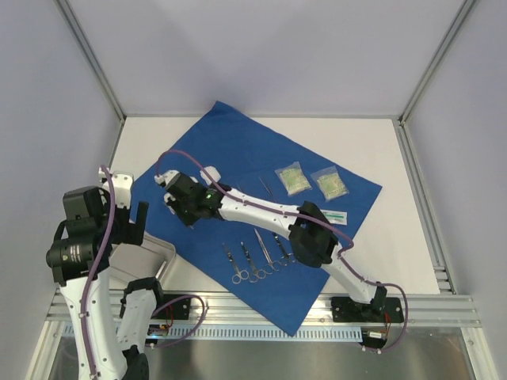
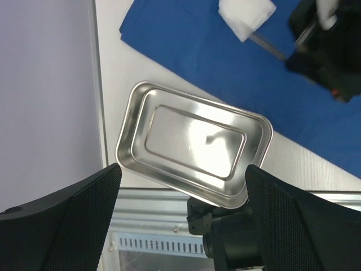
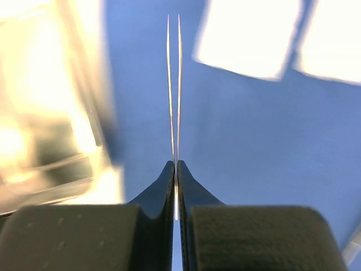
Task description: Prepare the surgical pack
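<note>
The surgical pack is a royal-blue drape (image 1: 238, 150) spread flat across the table, also seen in the left wrist view (image 2: 186, 51) and under the right wrist (image 3: 237, 130). My right gripper (image 1: 170, 198) (image 3: 176, 169) hovers over the drape's left part, shut on thin steel tweezers (image 3: 174, 84) that stick straight out ahead of the jaws. The tweezers (image 2: 268, 48) point toward a white gauze pad (image 2: 245, 14). My left gripper (image 1: 131, 218) (image 2: 180, 209) is open, held above a steel tray (image 2: 255, 127) with nothing between its fingers.
A row of scissors and clamps (image 1: 257, 257) lies on the drape's near part. Two gauze packets (image 1: 293, 178) (image 1: 331, 184), a small flat packet (image 1: 333, 215) and another slim tool (image 1: 265, 188) lie farther back. The steel tray (image 1: 154, 257) sits left of the drape, by the metal rail (image 1: 261, 309).
</note>
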